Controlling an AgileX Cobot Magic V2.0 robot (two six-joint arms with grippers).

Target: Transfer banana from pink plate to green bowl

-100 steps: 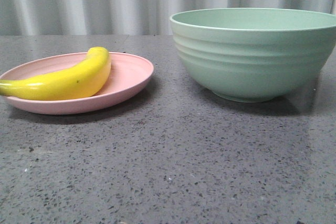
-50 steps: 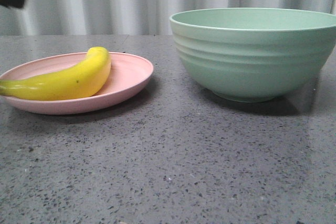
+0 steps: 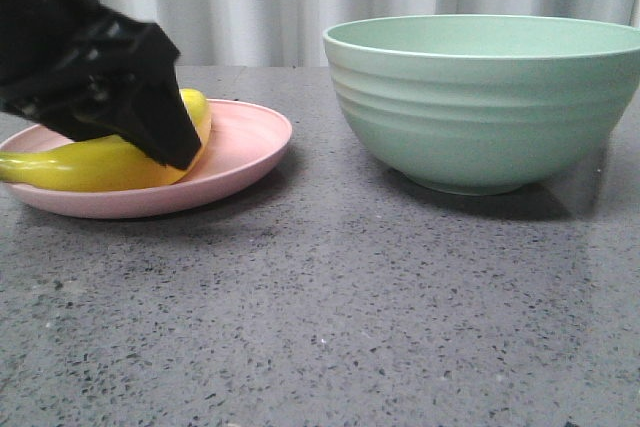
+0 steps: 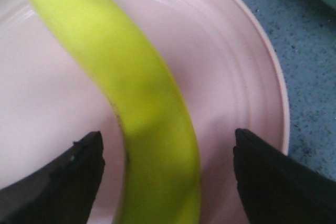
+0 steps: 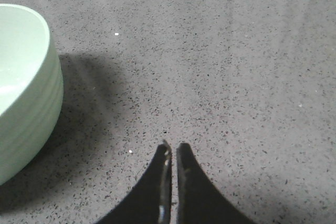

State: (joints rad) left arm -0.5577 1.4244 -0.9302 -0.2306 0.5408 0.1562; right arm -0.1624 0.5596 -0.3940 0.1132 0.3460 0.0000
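Seemingly unbruised, the bright yellow banana (image 4: 142,114) lies between the left gripper's (image 4: 168,174) spread fingers (image 4: 73,174).

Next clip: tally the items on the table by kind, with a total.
Fruit: 1, the curved bright yellow banana
Plates: 1, the shallow round pale pink plate
Bowls: 1, the deep ribbed mint-green bowl
Total: 3
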